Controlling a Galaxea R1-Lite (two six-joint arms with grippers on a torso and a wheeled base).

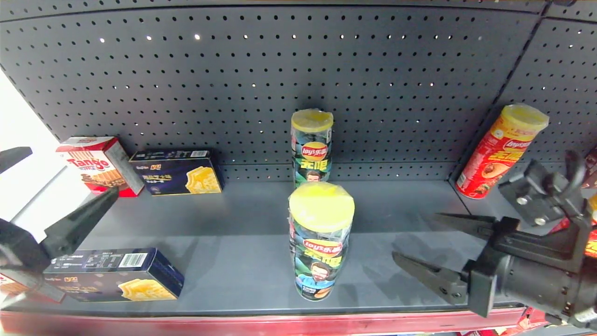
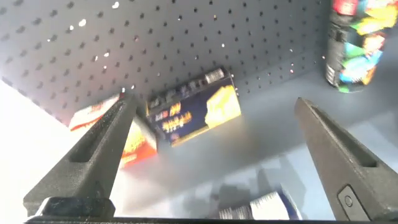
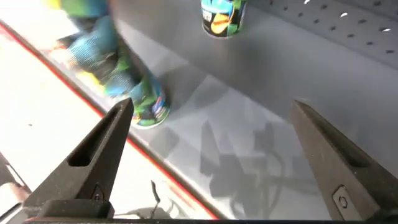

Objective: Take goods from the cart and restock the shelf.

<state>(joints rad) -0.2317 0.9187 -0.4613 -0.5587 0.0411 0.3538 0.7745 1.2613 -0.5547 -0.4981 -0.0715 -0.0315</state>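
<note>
Two green-and-black chip cans with yellow lids stand upright mid-shelf, one at the front (image 1: 319,240) and one at the back (image 1: 311,147). My right gripper (image 1: 413,235) hangs open and empty just right of the front can, not touching it. The right wrist view has its open gripper (image 3: 212,104) over bare shelf, with the front can (image 3: 134,93) and the back can (image 3: 222,15) beyond. At the shelf's left end my left gripper (image 1: 73,169) is open and empty above a navy box (image 1: 112,275). The left wrist view looks between its fingers (image 2: 99,155) at the rear navy box (image 2: 196,115).
A red-and-white wafer box (image 1: 98,165) and a second navy box (image 1: 179,171) stand at the back left. A red chip can (image 1: 501,149) leans against the right upright. The grey shelf (image 1: 233,224) has a pegboard back and a red front lip (image 1: 280,323).
</note>
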